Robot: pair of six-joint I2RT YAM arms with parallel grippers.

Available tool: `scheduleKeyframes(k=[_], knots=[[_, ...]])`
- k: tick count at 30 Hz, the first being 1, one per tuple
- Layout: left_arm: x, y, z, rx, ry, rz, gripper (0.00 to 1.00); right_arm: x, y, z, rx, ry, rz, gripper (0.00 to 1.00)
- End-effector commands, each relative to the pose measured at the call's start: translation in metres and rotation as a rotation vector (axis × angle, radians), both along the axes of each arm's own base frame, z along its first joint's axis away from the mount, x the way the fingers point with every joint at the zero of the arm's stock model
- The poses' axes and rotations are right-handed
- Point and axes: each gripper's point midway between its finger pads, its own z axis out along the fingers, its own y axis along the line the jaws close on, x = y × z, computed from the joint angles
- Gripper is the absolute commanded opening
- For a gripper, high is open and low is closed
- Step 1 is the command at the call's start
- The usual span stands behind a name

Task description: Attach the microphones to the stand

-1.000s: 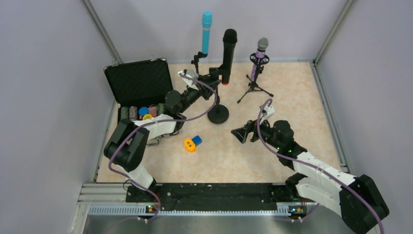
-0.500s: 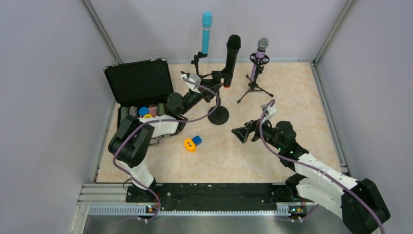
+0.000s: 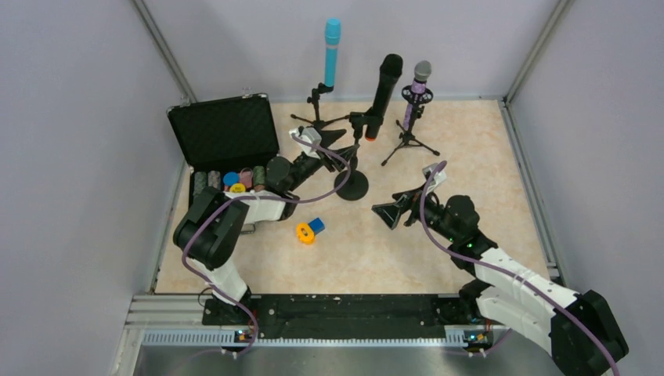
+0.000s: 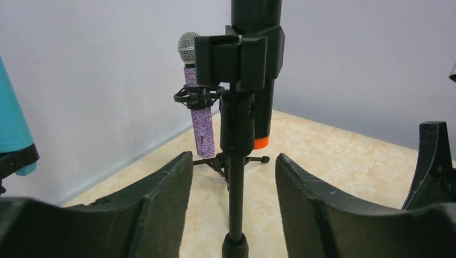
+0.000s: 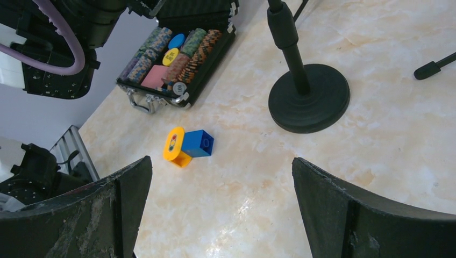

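The black microphone with an orange end (image 3: 383, 88) sits tilted in the clip (image 4: 239, 54) of the round-base stand (image 3: 351, 185). The light-blue microphone (image 3: 332, 52) stands upright in a small stand at the back. The glittery purple microphone (image 3: 417, 90) sits in a tripod stand (image 3: 407, 142). My left gripper (image 3: 335, 143) is open just left of the round-base stand. In the left wrist view (image 4: 232, 157) the stand's pole (image 4: 236, 183) rises between the fingers, touching neither. My right gripper (image 3: 391, 212) is open and empty above bare floor, as the right wrist view (image 5: 220, 161) shows.
An open black case (image 3: 227, 137) with poker chips (image 5: 177, 51) lies at the left. A small orange-and-blue object (image 3: 308, 229) lies on the floor between the arms. Grey walls close the back and both sides.
My left gripper has let go near the black microphone's clip and drawn back and down. The black microphone has swung to the right and now leans. The right arm barely moved.
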Motion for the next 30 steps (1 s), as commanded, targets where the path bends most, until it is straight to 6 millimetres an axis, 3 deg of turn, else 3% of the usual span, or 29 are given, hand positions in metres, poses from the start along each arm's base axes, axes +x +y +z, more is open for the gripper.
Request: scheduleKeyframes(k=[1, 6, 15, 21, 30], knots=[[-0.012, 0.01, 0.031, -0.036, -0.091, 0.015, 0.68, 0.003, 0.0, 0.017, 0.022, -0.071, 0.004, 0.99], [-0.015, 0.015, 0.032, -0.054, -0.084, 0.026, 0.86, 0.005, 0.002, 0.017, 0.012, -0.065, 0.013, 0.99], [-0.019, 0.026, 0.026, -0.09, -0.012, 0.01, 0.99, 0.008, 0.003, 0.015, 0.002, -0.064, 0.016, 0.99], [-0.022, 0.045, 0.01, -0.089, 0.111, -0.034, 0.99, 0.01, 0.012, 0.012, 0.005, -0.045, 0.063, 0.99], [-0.023, 0.079, -0.041, 0.1, 0.399, 0.076, 0.99, 0.019, 0.006, -0.002, 0.01, 0.031, 0.082, 0.99]])
